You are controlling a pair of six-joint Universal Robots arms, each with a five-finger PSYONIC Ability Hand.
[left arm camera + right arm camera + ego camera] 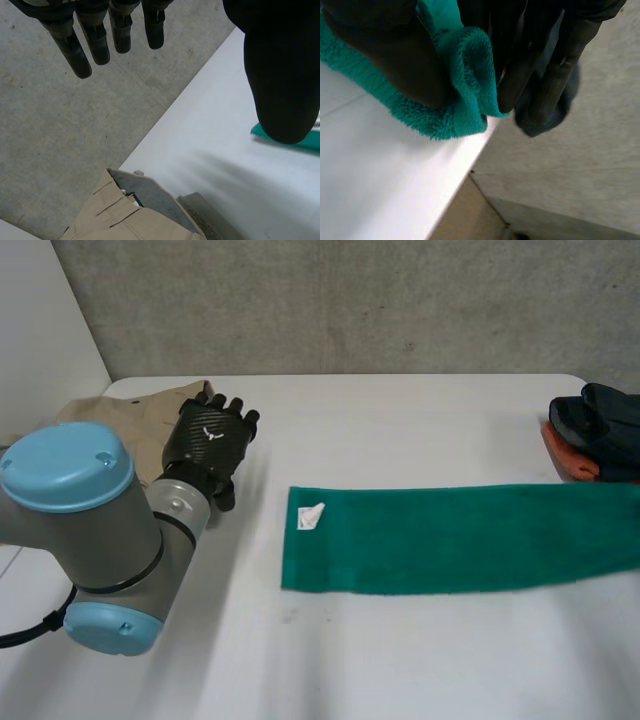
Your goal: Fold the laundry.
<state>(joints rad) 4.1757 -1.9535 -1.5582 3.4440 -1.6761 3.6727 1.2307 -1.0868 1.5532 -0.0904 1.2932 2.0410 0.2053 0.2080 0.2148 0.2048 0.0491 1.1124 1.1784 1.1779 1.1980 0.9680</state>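
A green towel (450,537) lies flat across the white table (400,430), folded into a long strip, with a white label (311,516) at its left end. In the right wrist view my right hand (415,65) is shut on the green towel's edge (465,95), the cloth bunched between thumb and fingers near the table's edge. My left hand (210,440) hovers over the table's back left, left of the towel; its fingers (95,42) are straight and hold nothing.
Beige trousers (130,415) lie at the table's back left corner, under and beyond my left hand (280,75). A dark garment (605,425) on an orange one (565,455) sits at the back right. Grey floor lies beyond the table's edges.
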